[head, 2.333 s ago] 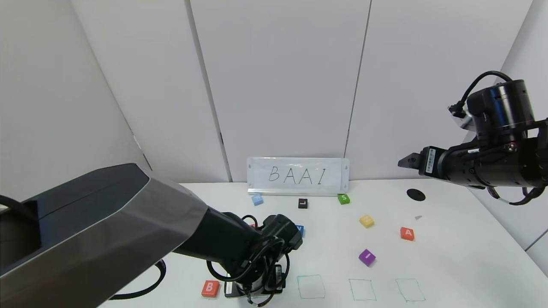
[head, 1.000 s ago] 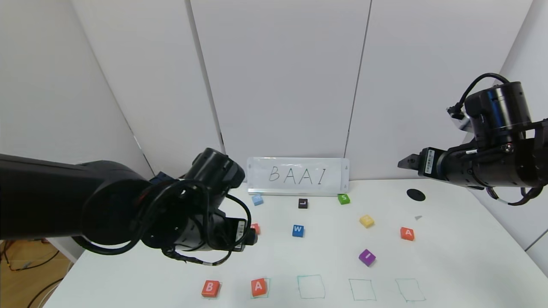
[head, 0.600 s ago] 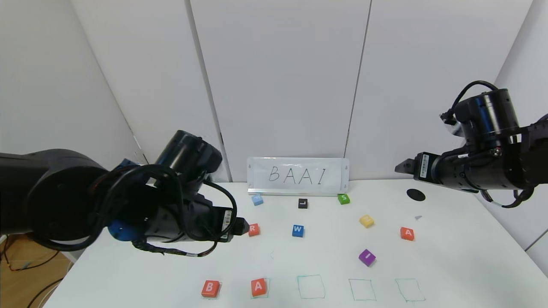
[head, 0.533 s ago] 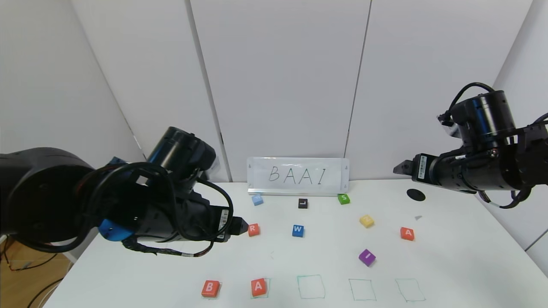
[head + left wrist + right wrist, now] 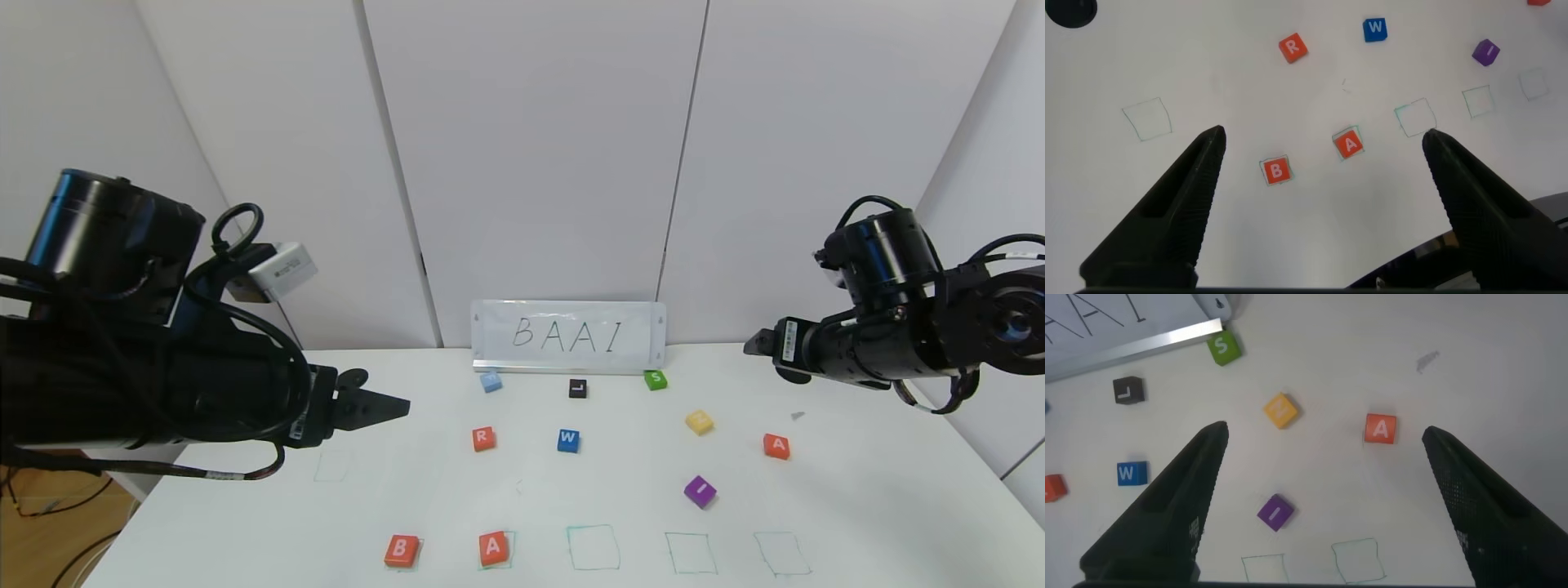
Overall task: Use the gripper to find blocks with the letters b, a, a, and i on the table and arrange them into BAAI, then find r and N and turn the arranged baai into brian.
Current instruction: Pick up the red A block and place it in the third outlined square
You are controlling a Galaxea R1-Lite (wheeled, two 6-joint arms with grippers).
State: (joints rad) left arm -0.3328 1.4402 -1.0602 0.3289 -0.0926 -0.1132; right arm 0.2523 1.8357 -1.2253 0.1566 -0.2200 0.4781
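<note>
In the head view, the B (image 5: 401, 550) and one A (image 5: 493, 548) are seen already set at the near edge of the table (image 5: 882, 498), the A in a green square, while the second A (image 5: 776, 446), the purple I (image 5: 700, 491) and r (image 5: 483, 438) lie loose farther back and no N block can be made out; the left gripper (image 5: 390, 406) is held raised at the left and the right gripper (image 5: 755, 346) raised at the right, neither carrying anything. In the left wrist view, the left gripper's fingers (image 5: 1184, 208) are shown spread wide and empty high above the placed B (image 5: 1277, 171) and A (image 5: 1349, 144). In the right wrist view, the right gripper's fingers (image 5: 1176, 506) are likewise shown spread and empty above the loose A (image 5: 1380, 429) and I (image 5: 1275, 513), so that A is judged the next block to be fetched.
</note>
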